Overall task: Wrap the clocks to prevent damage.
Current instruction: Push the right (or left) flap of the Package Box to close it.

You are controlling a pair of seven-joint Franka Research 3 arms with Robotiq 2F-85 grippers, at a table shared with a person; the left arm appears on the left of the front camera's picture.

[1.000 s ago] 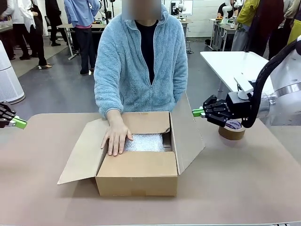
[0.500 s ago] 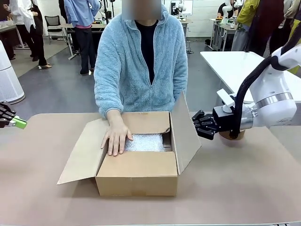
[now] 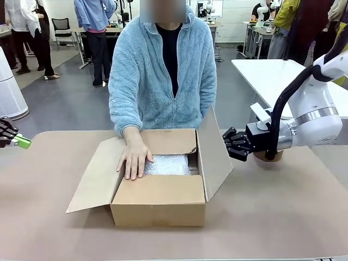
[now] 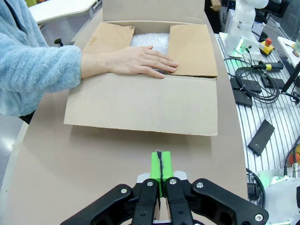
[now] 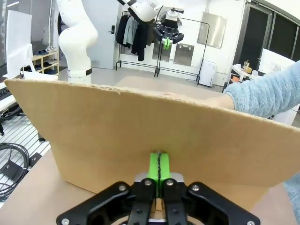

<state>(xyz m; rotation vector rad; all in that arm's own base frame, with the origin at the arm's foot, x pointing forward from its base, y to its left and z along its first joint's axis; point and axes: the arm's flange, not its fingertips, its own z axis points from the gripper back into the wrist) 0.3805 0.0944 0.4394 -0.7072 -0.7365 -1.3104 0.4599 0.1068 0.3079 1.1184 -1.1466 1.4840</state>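
Brown counter [image 3: 283, 206] carries an open cardboard box [image 3: 157, 205] at its centre. Inside lie the bubble-wrapped clocks [image 3: 167, 164], with a person's hand [image 3: 134, 157] flat over their 9 o'clock edge. The right pincer [image 5: 159, 159], fully closed and empty, touches the raised flap [image 3: 215, 155] at the box's 3 o'clock. The left pincer [image 4: 161, 161], closed and empty, hovers over the counter's 9 o'clock edge.

Check table [image 3: 283, 206]: tan surface, far corners rounded. Note cardboard box [image 3: 157, 204] standing directly on it at centre, flaps open, left flap sticking out above tabletop. Note brown tape roll [image 3: 273, 157] on robot's right side, well apart from box, mostly hidden.
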